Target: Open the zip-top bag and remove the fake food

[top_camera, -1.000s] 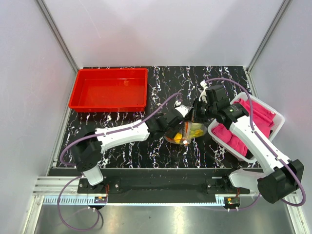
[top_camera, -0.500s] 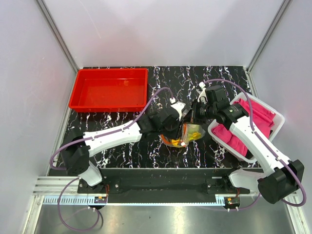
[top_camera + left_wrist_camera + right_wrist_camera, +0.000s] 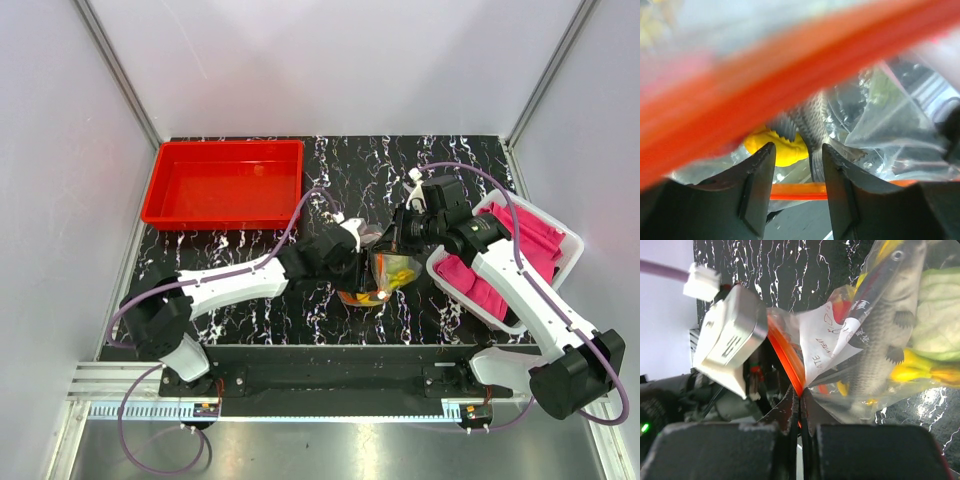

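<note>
The zip-top bag [image 3: 385, 270] lies at 4 o'clock from the tabletop [image 3: 350, 165] centre, a fish [image 3: 875, 340] inside. The right fingers [image 3: 784, 416] pinch its orange zip strip [image 3: 785, 352]. The left fingers [image 3: 757, 185] stand apart at its mouth. Its label [image 3: 820, 345] shows "ATE"; the rest is unreadable.

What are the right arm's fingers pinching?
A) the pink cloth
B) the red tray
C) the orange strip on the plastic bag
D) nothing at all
C: in the right wrist view the right fingers are shut on the orange zip strip at the mouth of the zip-top bag.
</note>
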